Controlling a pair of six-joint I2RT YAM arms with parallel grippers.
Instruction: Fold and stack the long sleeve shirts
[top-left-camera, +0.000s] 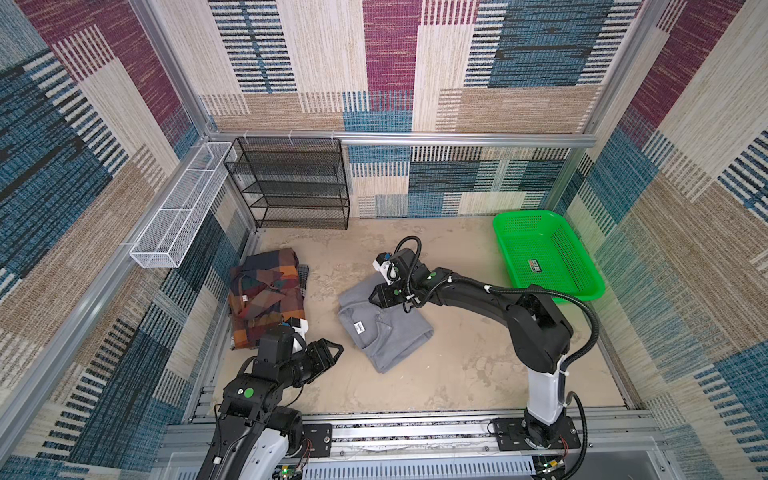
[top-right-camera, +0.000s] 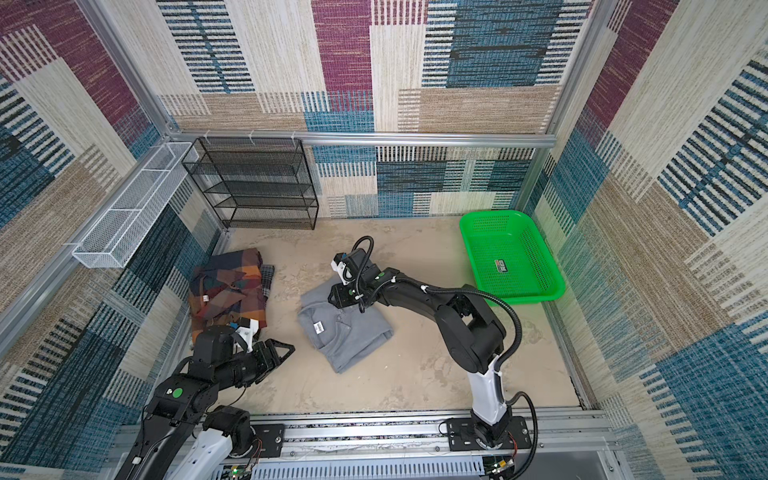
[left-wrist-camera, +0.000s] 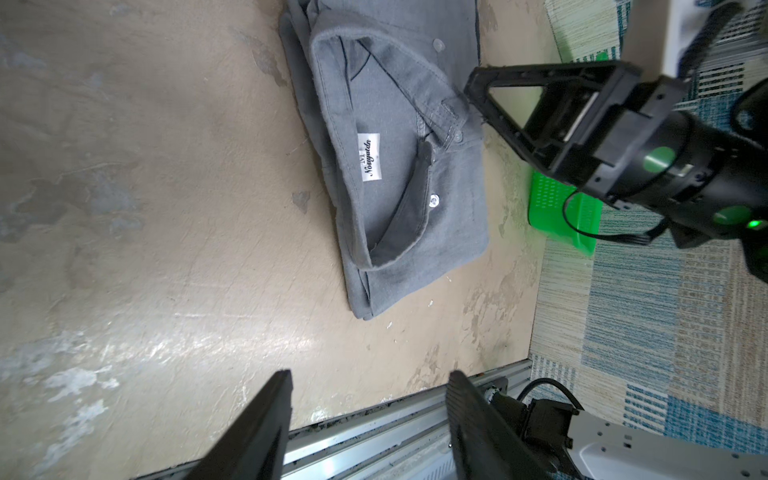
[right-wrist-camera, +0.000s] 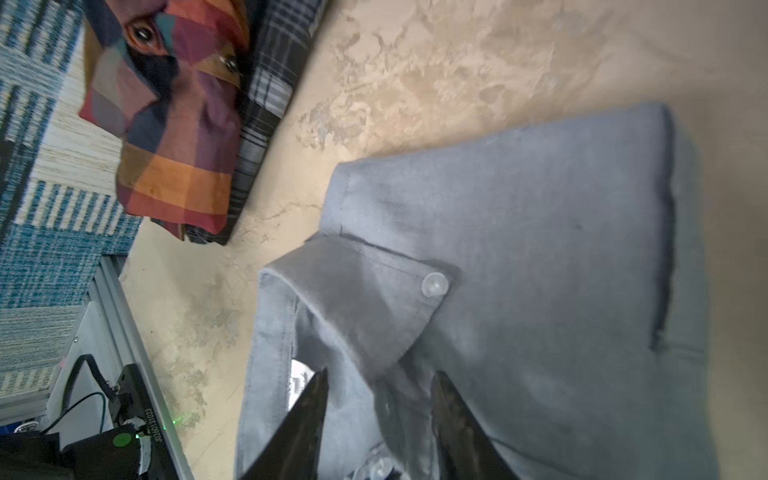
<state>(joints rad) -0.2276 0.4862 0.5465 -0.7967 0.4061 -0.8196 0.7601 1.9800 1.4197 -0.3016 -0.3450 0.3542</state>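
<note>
The gray shirt (top-left-camera: 382, 328) (top-right-camera: 345, 328) lies folded in the middle of the table, collar and white label up; the left wrist view shows it too (left-wrist-camera: 399, 166). My right gripper (top-left-camera: 372, 297) (right-wrist-camera: 380, 374) hovers above its far part, jaws open, fingertips over the collar and placket with the cloth lying flat beneath. The plaid shirt (top-left-camera: 268, 291) (top-right-camera: 228, 291) (right-wrist-camera: 174, 124) lies folded at the left wall. My left gripper (top-left-camera: 338, 352) (left-wrist-camera: 370, 372) hovers open and empty between the two shirts, near the front.
A dark checked cloth (right-wrist-camera: 266, 116) pokes out under the plaid shirt. A green mesh basket (top-left-camera: 544, 257) stands at the back right, a black mesh rack (top-left-camera: 291, 183) at the back left, a white wire basket (top-left-camera: 178, 208) on the left wall. A metal rail (top-left-camera: 415, 432) borders the front.
</note>
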